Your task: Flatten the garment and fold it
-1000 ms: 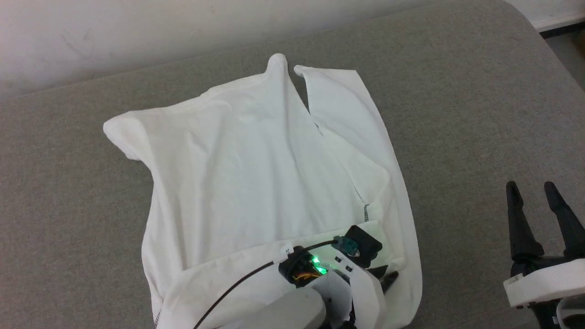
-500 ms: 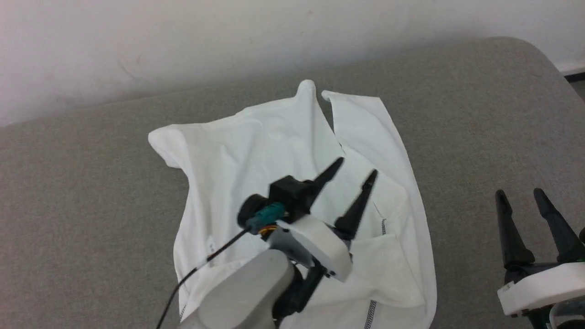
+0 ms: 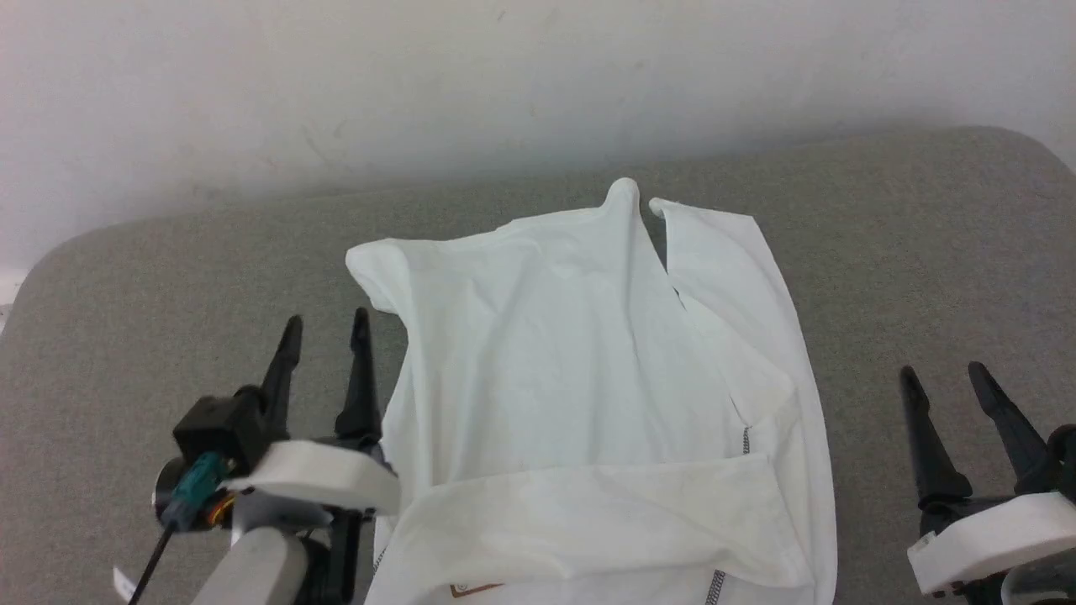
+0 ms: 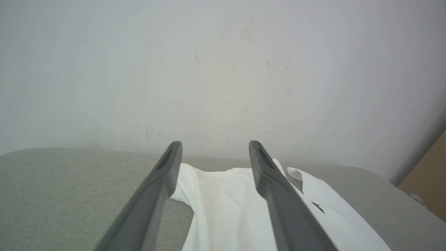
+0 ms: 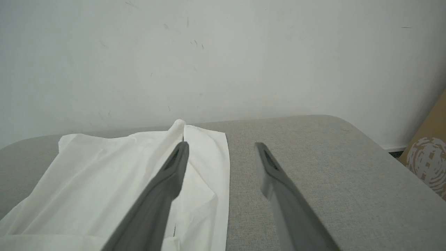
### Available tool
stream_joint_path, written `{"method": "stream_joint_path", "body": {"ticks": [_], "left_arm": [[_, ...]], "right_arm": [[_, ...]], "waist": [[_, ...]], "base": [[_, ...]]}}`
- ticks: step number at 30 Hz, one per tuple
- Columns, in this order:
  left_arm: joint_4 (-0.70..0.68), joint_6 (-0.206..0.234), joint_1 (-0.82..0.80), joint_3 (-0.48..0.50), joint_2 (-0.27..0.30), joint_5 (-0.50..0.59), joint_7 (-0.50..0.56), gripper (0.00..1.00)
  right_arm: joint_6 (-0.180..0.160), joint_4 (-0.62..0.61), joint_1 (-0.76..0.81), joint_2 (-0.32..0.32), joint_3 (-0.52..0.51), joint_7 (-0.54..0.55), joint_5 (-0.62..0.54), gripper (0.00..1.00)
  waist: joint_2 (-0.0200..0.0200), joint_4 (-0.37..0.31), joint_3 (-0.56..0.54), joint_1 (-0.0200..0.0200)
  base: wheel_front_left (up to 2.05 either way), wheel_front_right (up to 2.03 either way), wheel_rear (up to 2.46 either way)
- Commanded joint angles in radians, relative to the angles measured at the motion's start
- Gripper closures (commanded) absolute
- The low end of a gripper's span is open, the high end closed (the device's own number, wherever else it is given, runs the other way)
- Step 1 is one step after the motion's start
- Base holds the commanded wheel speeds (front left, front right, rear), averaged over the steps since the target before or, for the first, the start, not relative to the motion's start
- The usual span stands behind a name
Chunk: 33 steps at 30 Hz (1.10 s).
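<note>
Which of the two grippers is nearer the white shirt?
The left gripper: it stands right beside the left edge of the shirt, while a strip of grey cushion separates the right gripper from it.

Grey fabric surface (image 3: 925, 252) spreads wide across the head view, its rounded corners at ten and two o'clock. Behind it at twelve o'clock stands a white wall (image 3: 504, 84), lightly scuffed. At three o'clock in the right wrist view, a brown cardboard box (image 5: 427, 157) with a pale swirled print sits beyond the surface's edge.
</note>
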Motion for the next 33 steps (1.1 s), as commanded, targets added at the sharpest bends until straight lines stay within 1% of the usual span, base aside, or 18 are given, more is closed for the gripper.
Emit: {"method": "stream_joint_path", "body": {"ticks": [1, 7, 11, 15, 19, 24, 27, 30, 33], "left_arm": [[-0.011, 0.007, 0.031, 0.017, 0.008, 0.012, -0.005, 0.0], [-0.083, 0.013, 0.195, 0.14, 0.055, 0.038, -0.005, 0.0], [-0.121, 0.016, 0.268, 0.172, 0.075, 0.045, -0.005, 0.0], [-0.171, 0.004, 0.285, 0.179, 0.068, 0.055, -0.005, 0.0], [-0.207, -0.008, 0.266, 0.193, 0.038, 0.077, -0.005, 0.0], [-0.251, -0.038, 0.226, 0.233, -0.021, 0.13, -0.005, 0.0], [-0.27, -0.073, 0.201, 0.268, -0.071, 0.169, -0.005, 0.0], [-0.275, -0.122, 0.184, 0.304, -0.125, 0.207, -0.005, 0.0], [-0.271, -0.169, 0.173, 0.332, -0.174, 0.244, -0.005, 0.0]], "right_arm": [[-0.001, 0.005, 0.012, -0.004, 0.001, -0.002, -0.009, 0.0], [-0.001, 0.03, 0.012, -0.008, 0.006, -0.004, -0.004, 0.0], [-0.001, 0.059, -0.005, -0.016, 0.007, -0.002, 0.018, 0.0], [-0.001, 0.17, -0.098, -0.049, -0.032, -0.002, 0.081, 0.0], [-0.001, 0.321, -0.248, -0.1, -0.04, 0.0, 0.151, 0.0], [-0.001, 0.554, -0.484, -0.182, -0.066, 0.055, 0.237, 0.0], [-0.001, 0.687, -0.616, -0.24, -0.071, 0.115, 0.279, 0.0], [-0.001, 0.809, -0.729, -0.3, -0.068, 0.2, 0.312, 0.0], [-0.001, 0.905, -0.825, -0.348, -0.062, 0.293, 0.342, 0.0]], "waist": [[-0.0001, 0.009, -0.008, 0.0001], [-0.0001, 0.042, -0.012, 0.0001], [-0.0001, 0.073, -0.002, 0.0001], [-0.0001, 0.12, 0.037, 0.0001], [-0.0001, 0.153, 0.094, 0.0001], [-0.0001, 0.197, 0.181, 0.0001], [-0.0001, 0.229, 0.23, 0.0001], [-0.0001, 0.263, 0.277, 0.0001], [-0.0001, 0.289, 0.321, 0.0001]], "base": [[0.0, 0.0, 0.0], [0.0, 0.0, 0.0], [0.0, 0.0, 0.0], [0.0, 0.0, 0.0], [0.0, 0.0, 0.0], [0.0, 0.0, 0.0], [0.0, 0.0, 0.0], [0.0, 0.0, 0.0], [0.0, 0.0, 0.0]]}}
